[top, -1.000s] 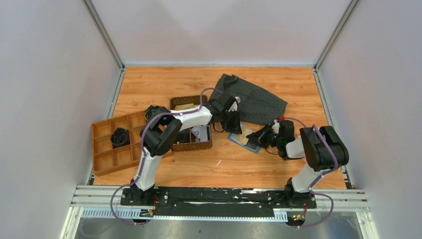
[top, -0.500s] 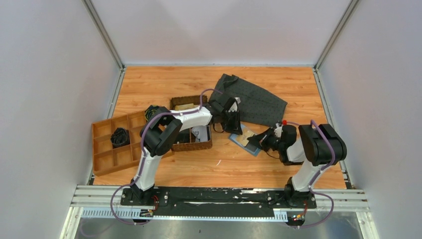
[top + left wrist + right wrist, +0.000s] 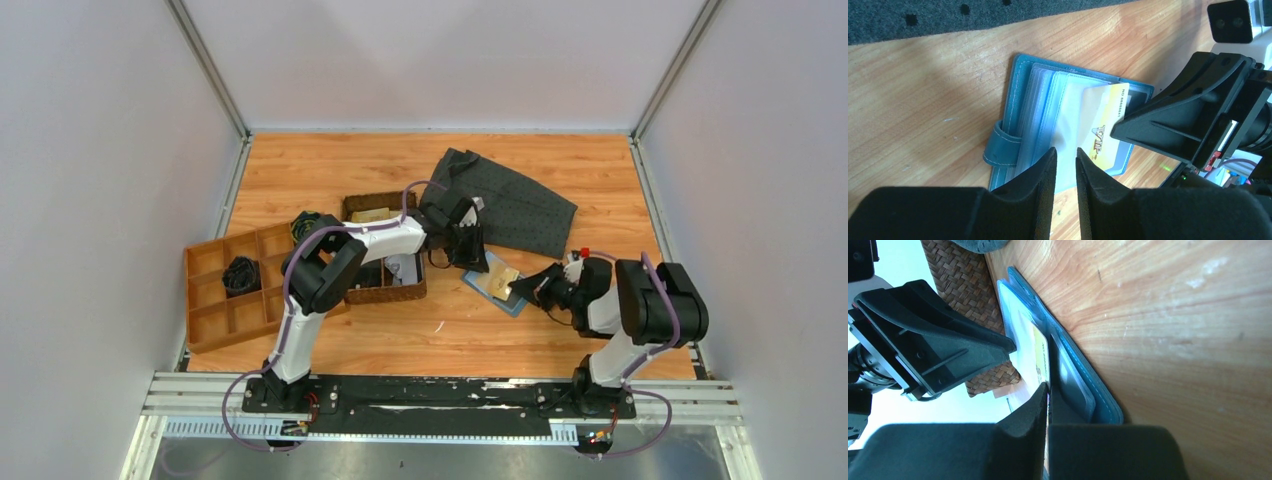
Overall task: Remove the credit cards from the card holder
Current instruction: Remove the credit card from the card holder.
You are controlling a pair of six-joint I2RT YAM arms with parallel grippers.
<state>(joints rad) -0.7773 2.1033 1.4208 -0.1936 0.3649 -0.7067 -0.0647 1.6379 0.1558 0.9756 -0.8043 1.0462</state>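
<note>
The blue card holder (image 3: 483, 290) lies open on the wooden table, and shows in the left wrist view (image 3: 1018, 95) and the right wrist view (image 3: 1098, 400). A pale yellow credit card (image 3: 1103, 127) marked VIP sticks partway out of its clear sleeve towards the right. My right gripper (image 3: 522, 289) is shut on that card's outer edge (image 3: 1040, 357), low over the table. My left gripper (image 3: 470, 256) is almost shut with a narrow empty gap, its tips (image 3: 1066, 152) over the holder's clear sleeves. Other cards are hidden.
A dark grey dotted cloth (image 3: 520, 205) lies just behind the holder. A brown woven basket (image 3: 372, 203) stands to its left, under my left arm. An orange divided tray (image 3: 210, 315) holding a black item (image 3: 240, 275) sits at the far left.
My right gripper has drawn back to the right and the yellow card has slid further out of the holder. My left arm has stayed put.
</note>
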